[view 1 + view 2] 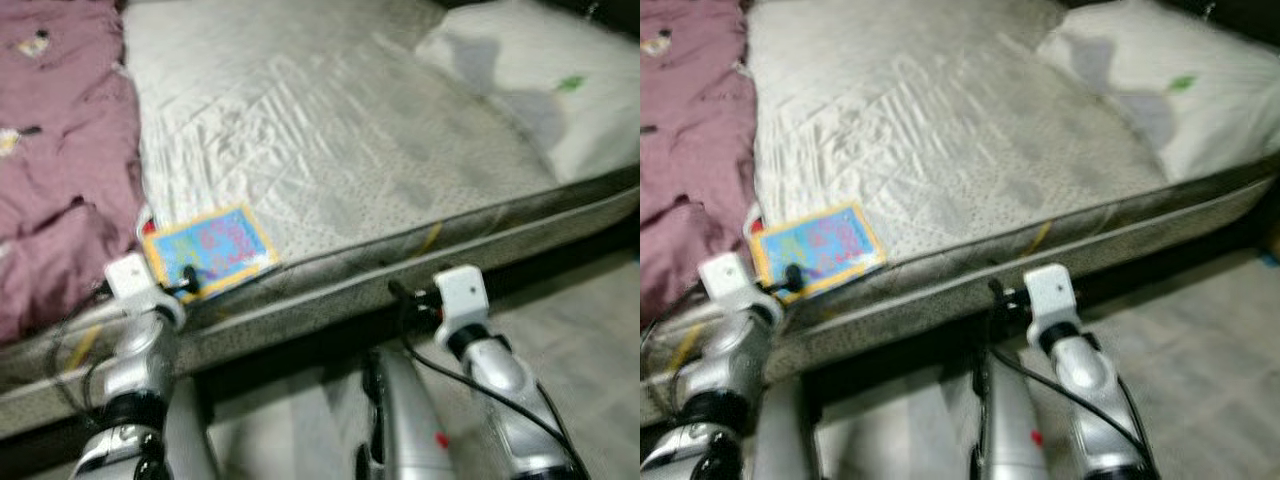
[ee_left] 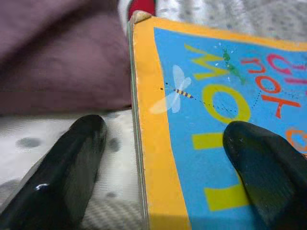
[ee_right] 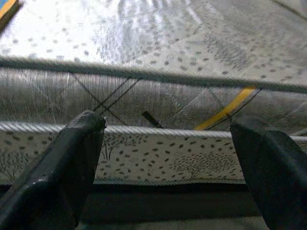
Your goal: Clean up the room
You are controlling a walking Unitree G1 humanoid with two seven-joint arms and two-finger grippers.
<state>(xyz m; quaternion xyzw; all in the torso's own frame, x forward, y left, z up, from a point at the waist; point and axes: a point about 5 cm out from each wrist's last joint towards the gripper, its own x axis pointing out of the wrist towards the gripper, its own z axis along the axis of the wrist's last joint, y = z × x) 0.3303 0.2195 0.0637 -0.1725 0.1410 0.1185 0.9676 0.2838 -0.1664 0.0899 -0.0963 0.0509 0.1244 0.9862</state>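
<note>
A thin picture book (image 1: pixel 210 247) with a blue cover and yellow border lies flat on the grey mattress (image 1: pixel 330 150), close to its near edge and beside a mauve blanket (image 1: pixel 60 150). My left gripper (image 2: pixel 165 158) is open at the book's near corner, one finger (image 2: pixel 261 167) over the cover and the other (image 2: pixel 67 167) on the mattress beside the book's edge. My right gripper (image 3: pixel 168 158) is open too, held level in front of the mattress's side with nothing between its fingers.
A white pillow (image 1: pixel 545 85) lies at the far right of the bed. The mattress side (image 3: pixel 158 103) with its piping runs across in front of both arms. Pale floor (image 1: pixel 590 330) lies to the right, below the bed.
</note>
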